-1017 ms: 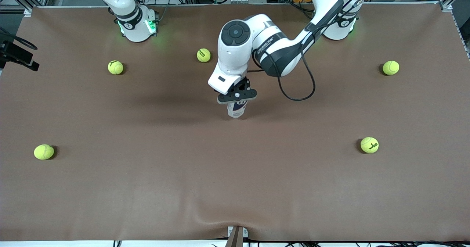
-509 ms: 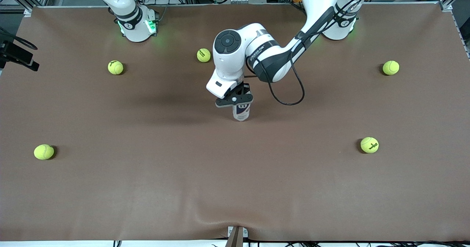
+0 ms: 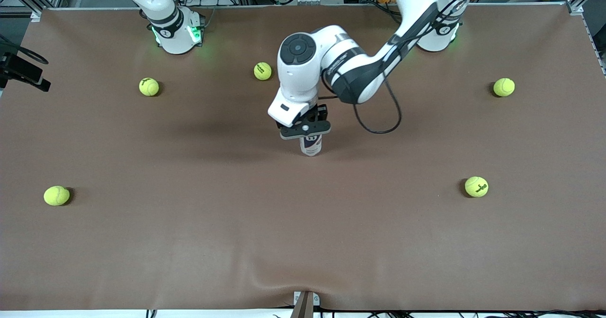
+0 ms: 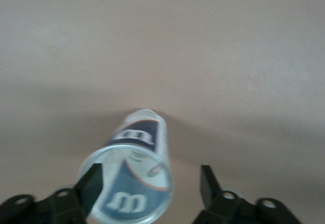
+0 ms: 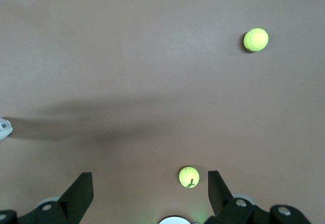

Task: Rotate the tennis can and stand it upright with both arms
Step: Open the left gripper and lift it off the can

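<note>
Since half a second ago the left arm's elbow and wrist have risen a little and swung slightly toward the left arm's end of the table, while the tennis can [image 3: 311, 145] stays upright at about the same spot near the middle of the brown cloth [image 3: 303, 242].

That cloth covers the whole table, with a crease at its six o'clock edge, where a small bracket [image 3: 305, 304] pokes up. Aluminium framing and cables line the twelve o'clock edge.

Going across the front view: a tennis ball [image 3: 56, 195] at about eight o'clock, another [image 3: 148, 86] at ten, then the right arm's green-lit base [image 3: 176, 33] at eleven; this arm waits, and most of it is cut off by the frame. The right gripper [image 5: 150, 183] is partly out of the front view; in its wrist view its fingers are spread wide with nothing between them, over bare cloth and two balls.

A third ball [image 3: 262, 71] lies at eleven o'clock from the can. The left gripper [image 3: 305, 129] sits over the can, hiding its top. In the left wrist view [image 4: 150, 183] the fingers stand wide apart, one just beside the can's rim; whether it touches is unclear.

Two more balls [image 3: 476, 186] [image 3: 503, 87] lie at four and two o'clock.
</note>
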Robot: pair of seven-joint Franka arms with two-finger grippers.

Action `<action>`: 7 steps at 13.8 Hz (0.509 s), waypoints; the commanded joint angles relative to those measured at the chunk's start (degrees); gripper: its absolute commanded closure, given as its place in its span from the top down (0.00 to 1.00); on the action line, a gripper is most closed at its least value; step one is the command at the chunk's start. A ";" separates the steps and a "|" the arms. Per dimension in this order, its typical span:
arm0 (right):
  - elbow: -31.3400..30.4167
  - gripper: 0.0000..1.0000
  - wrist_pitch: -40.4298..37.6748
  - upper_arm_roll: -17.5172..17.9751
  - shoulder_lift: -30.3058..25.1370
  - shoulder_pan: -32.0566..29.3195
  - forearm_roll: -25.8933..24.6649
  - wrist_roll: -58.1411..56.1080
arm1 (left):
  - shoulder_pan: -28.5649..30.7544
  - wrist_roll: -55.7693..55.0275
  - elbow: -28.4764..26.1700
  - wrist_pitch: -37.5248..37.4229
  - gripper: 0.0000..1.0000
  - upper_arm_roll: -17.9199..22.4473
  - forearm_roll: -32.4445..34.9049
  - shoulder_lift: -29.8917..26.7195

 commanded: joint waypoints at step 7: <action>1.35 1.00 -0.78 0.86 0.48 -0.95 -0.37 0.39 | 14.55 13.94 -0.76 -10.75 1.00 -0.56 -4.34 -15.02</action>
